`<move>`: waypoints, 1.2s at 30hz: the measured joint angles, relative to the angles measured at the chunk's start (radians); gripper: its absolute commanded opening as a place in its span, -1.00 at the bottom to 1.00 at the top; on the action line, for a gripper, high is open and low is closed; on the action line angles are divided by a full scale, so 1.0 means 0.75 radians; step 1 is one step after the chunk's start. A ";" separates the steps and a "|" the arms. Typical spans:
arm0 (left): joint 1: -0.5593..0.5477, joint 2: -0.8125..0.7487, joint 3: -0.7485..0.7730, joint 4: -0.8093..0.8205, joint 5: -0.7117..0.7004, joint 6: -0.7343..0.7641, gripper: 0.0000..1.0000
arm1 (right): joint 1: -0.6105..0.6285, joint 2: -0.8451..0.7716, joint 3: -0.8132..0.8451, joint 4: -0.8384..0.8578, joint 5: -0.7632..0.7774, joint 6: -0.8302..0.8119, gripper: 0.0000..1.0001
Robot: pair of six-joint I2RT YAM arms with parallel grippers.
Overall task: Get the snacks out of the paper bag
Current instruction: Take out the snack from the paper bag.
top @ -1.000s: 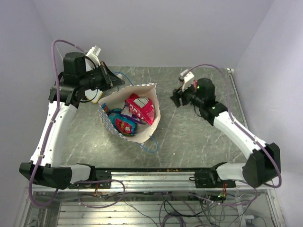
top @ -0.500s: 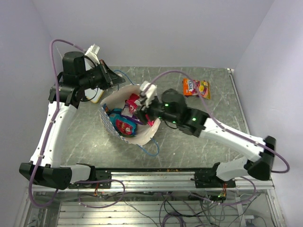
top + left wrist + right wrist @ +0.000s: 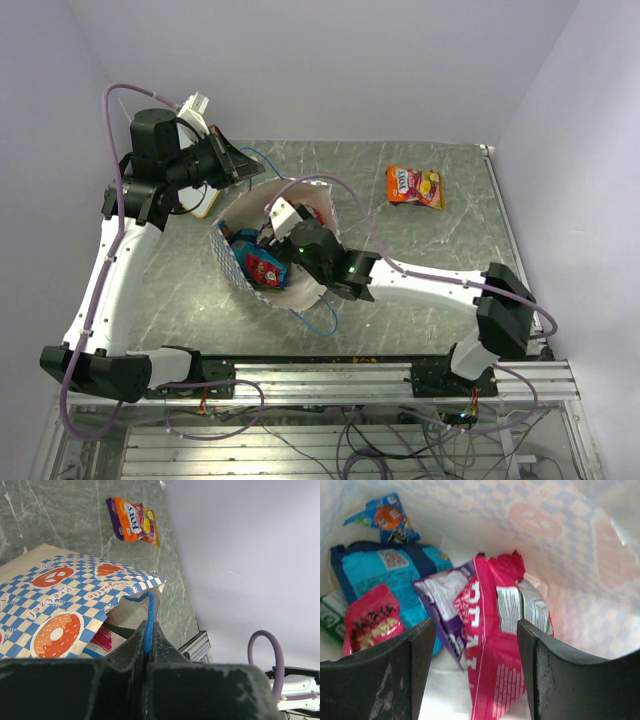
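Note:
The paper bag [image 3: 300, 288] lies mouth-open on the table, its checkered side [image 3: 60, 615] showing in the left wrist view. My left gripper [image 3: 148, 626] is shut on its blue cord handle [image 3: 148, 611], holding the mouth up at the bag's far-left edge [image 3: 238, 172]. My right gripper [image 3: 475, 632] is open inside the bag [image 3: 277, 232], its fingers either side of the large red-pink packet [image 3: 502, 645]. Beside it lie a purple packet [image 3: 444, 602], a blue one [image 3: 380, 570], a small red one [image 3: 370, 625] and a small blue one [image 3: 387, 517]. An orange packet [image 3: 414, 186] lies on the table outside.
Lilac walls close in the back and both sides. A metal rail [image 3: 330, 375] runs along the near edge. The second blue handle [image 3: 320, 318] trails on the table in front of the bag. A white object [image 3: 203, 205] sits behind the left gripper.
My right arm has swung from the back right of the table, leaving the orange packet there, into the bag's mouth. The left gripper has kept its hold on the handle.

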 measured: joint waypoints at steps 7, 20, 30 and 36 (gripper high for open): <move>0.000 0.001 0.001 -0.001 0.002 -0.008 -0.86 | 0.003 0.176 0.005 0.318 0.099 -0.155 0.35; 0.000 0.001 0.006 -0.007 0.015 -0.005 -0.86 | 0.003 0.448 0.094 0.552 0.247 -0.340 0.44; 0.000 0.006 0.016 -0.013 0.020 0.006 -0.86 | -0.027 0.543 0.140 0.623 0.283 -0.504 -0.63; 0.000 0.008 0.016 -0.014 0.020 0.013 -0.86 | -0.035 0.539 0.150 0.619 0.281 -0.515 -1.00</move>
